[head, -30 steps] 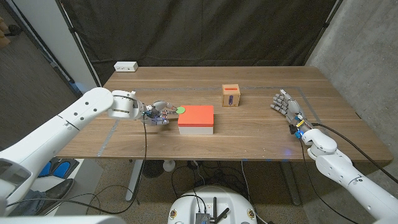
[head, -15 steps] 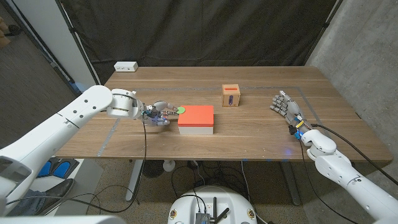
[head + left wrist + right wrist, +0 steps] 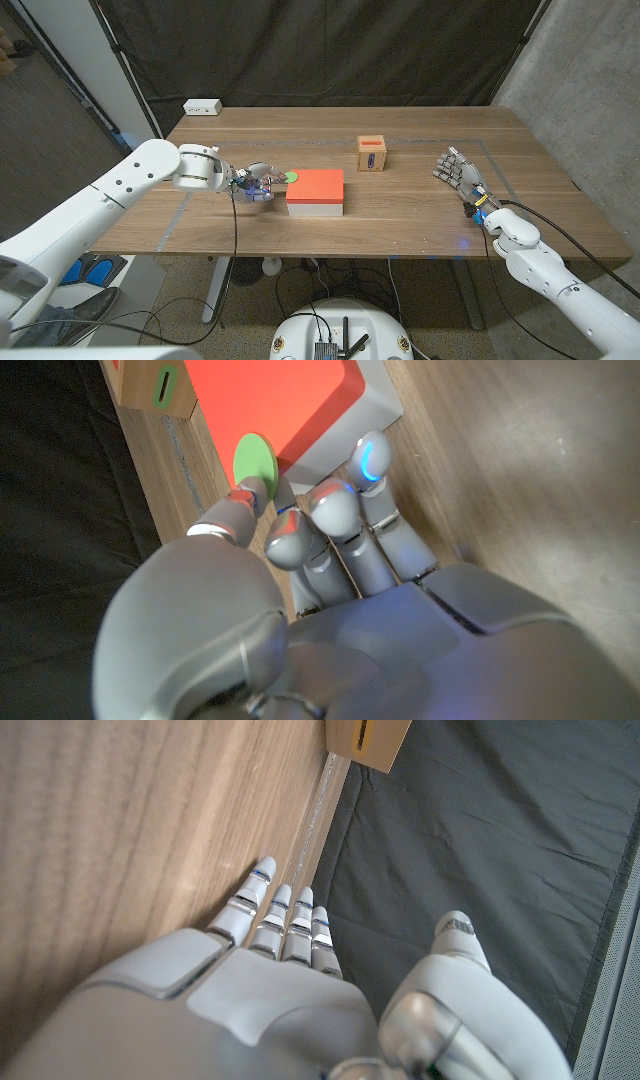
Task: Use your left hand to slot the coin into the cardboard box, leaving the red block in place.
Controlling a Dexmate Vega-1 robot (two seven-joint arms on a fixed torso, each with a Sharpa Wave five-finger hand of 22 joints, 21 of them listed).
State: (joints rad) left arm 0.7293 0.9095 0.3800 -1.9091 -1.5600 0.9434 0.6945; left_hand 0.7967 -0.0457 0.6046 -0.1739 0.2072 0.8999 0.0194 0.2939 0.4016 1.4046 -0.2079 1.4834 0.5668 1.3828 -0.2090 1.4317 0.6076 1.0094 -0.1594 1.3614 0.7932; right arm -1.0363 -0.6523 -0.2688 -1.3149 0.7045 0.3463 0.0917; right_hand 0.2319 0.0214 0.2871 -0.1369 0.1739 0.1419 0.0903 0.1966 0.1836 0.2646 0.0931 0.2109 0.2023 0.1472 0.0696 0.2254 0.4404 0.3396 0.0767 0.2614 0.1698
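Almost nothing has shifted over the last second: the left hand [image 3: 252, 184] stays at the same spot on the wooden desk [image 3: 420, 215], and the green coin [image 3: 291, 177] sits where it did. On the head view the coin lies just past the left hand's fingertips, at about two o'clock from the hand, touching or nearly touching the far left corner of the red block [image 3: 316, 185] on its white base. The left wrist view shows the fingers [image 3: 330, 510] held together and reaching forward, with the thumb tip right at the coin's [image 3: 254, 460] rim; whether the coin is actually pinched or only touched cannot be told. The cardboard box [image 3: 372, 154] stands well apart, at about two o'clock from the coin, beyond the red block's far right corner, with a dark slot in the face toward the robot, the slot's long axis running upright. Judging from this, the coin has to be lifted and carried around or over the red block without nudging it; open desk lies behind the block. The right hand [image 3: 457, 170] waits well away at three o'clock, fingers spread and holding nothing.
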